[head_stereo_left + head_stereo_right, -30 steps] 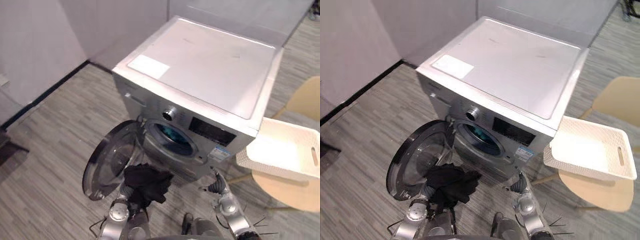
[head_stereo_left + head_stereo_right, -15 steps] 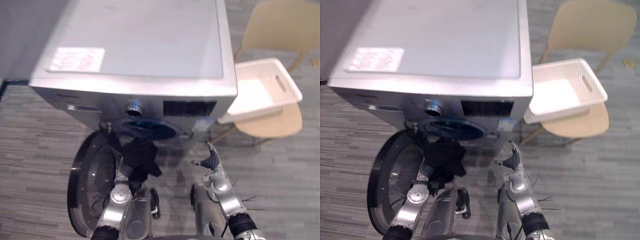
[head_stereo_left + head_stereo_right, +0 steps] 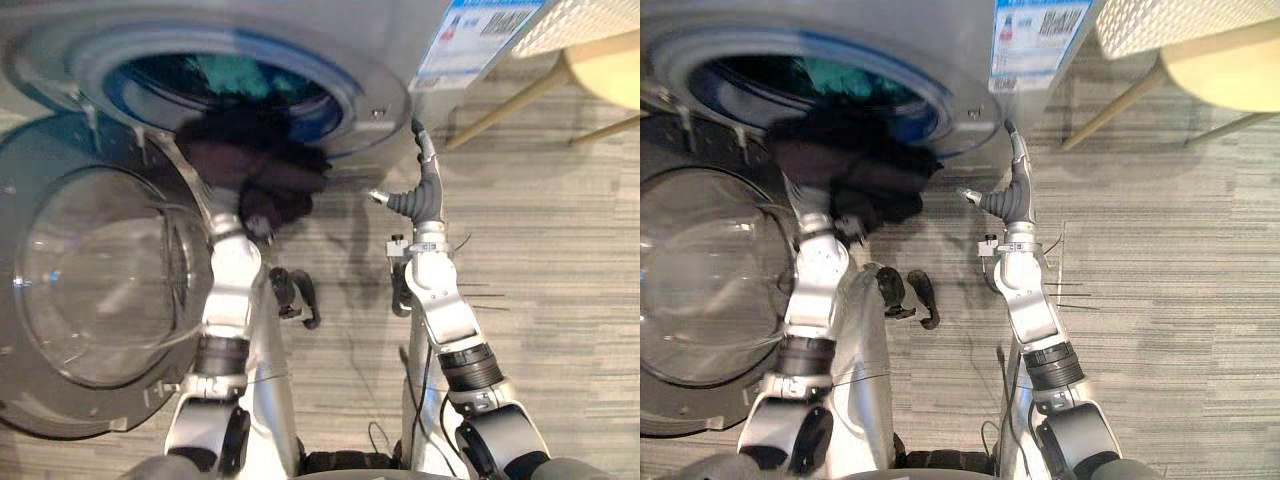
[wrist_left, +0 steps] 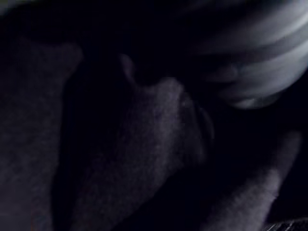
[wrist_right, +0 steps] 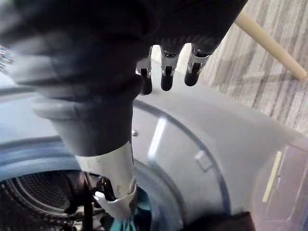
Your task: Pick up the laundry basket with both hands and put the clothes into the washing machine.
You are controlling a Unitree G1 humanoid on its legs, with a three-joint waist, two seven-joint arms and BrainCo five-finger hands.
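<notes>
Dark garment (image 3: 255, 165) hangs at the washing machine (image 3: 395, 35) drum mouth, covering the left hand (image 3: 250, 218), which grips it; right hand (image 3: 422, 195) spread, empty, just beside; basket (image 3: 590, 18) rests on chair (image 3: 612, 75); pushing the garment in remains.

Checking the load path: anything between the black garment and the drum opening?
Nothing visible. The black garment is at the lower rim of the drum opening; the door is swung wide to the robot's left; the open right hand is off to the opening's right.
</notes>
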